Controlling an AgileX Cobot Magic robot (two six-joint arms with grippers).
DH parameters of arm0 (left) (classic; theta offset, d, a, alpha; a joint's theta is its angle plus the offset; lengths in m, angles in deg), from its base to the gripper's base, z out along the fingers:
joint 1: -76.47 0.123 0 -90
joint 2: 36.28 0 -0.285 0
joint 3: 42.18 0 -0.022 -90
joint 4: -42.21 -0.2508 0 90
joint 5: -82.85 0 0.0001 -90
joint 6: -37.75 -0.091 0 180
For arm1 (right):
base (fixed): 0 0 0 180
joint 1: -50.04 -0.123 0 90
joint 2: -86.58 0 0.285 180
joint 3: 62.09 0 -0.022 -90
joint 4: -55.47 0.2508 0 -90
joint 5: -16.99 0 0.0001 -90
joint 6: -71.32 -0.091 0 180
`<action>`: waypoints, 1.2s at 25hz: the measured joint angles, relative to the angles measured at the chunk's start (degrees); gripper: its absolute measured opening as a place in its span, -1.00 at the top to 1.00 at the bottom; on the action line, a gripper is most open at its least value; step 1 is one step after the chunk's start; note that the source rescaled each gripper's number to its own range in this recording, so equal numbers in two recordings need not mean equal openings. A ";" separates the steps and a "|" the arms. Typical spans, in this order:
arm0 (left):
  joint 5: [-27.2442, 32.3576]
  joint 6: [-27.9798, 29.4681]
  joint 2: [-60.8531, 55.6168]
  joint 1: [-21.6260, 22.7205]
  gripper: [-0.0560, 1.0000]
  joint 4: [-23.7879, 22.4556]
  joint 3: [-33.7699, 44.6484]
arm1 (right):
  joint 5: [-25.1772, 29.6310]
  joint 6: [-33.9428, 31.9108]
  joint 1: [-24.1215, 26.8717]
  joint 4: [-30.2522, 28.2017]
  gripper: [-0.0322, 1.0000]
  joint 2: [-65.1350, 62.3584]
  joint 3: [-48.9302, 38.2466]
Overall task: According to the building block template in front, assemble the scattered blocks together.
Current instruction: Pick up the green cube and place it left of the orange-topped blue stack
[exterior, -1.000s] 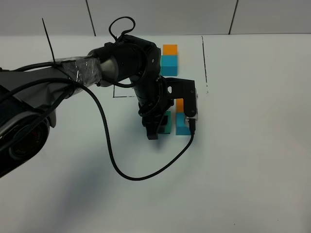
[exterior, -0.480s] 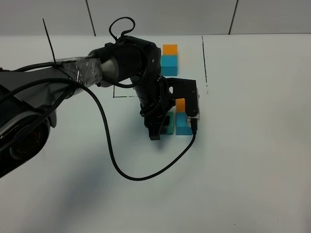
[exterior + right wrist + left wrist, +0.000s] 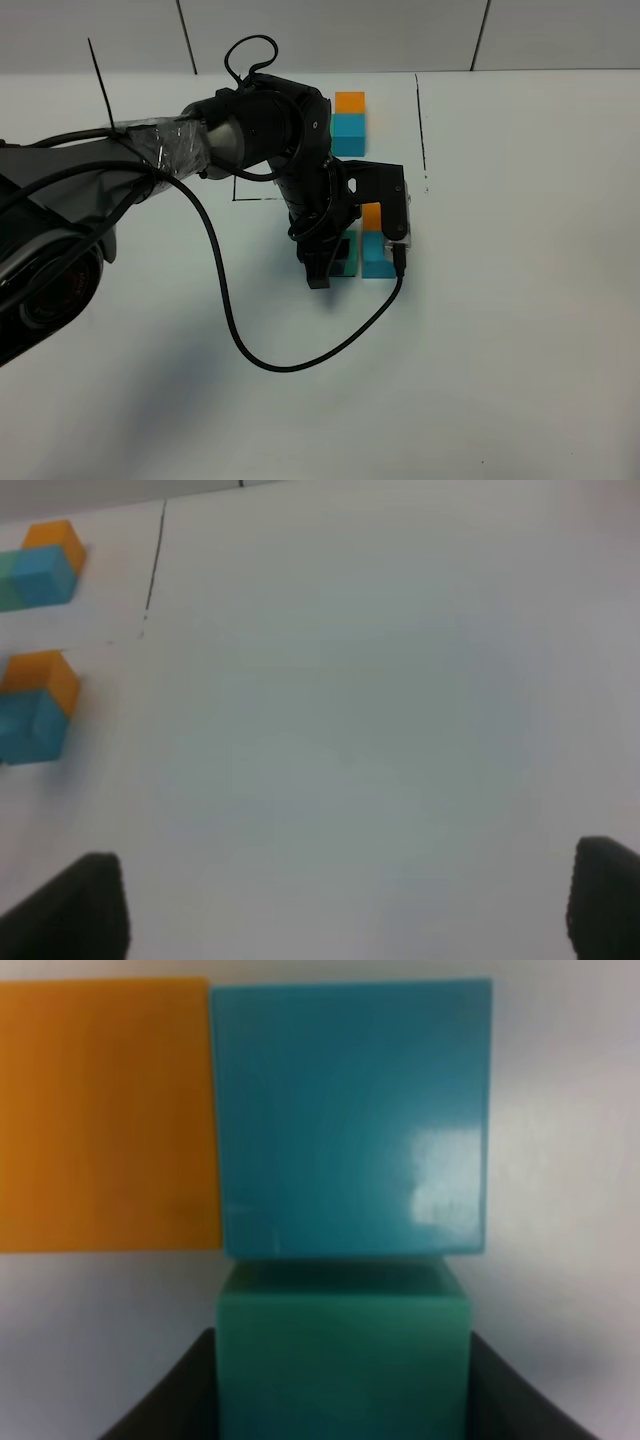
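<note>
3 scattered blocks (image 3: 350, 1120), 1 template (image 3: 349, 122), 1 left gripper (image 3: 335, 262).

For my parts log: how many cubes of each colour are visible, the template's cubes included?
Orange cubes: 2
Blue cubes: 2
Teal-green cubes: 2
Total: 6

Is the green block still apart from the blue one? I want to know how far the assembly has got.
Yes: in the left wrist view the green block, between the left tool's fingers, sits slightly apart from the blue block.
</note>
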 joint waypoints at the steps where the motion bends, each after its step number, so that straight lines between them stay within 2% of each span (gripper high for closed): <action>1: 0.00 0.00 0.00 0.00 0.88 0.00 0.00 | 0.00 0.00 0.00 0.00 -0.55 0.00 0.00; 8: -1.06 0.00 0.11 0.00 0.88 1.59 0.00 | 0.00 0.00 0.00 0.00 -0.55 0.00 0.00; 30: -1.11 -0.07 0.11 0.00 0.88 1.59 0.00 | 0.00 0.00 0.00 0.00 -0.55 0.00 0.00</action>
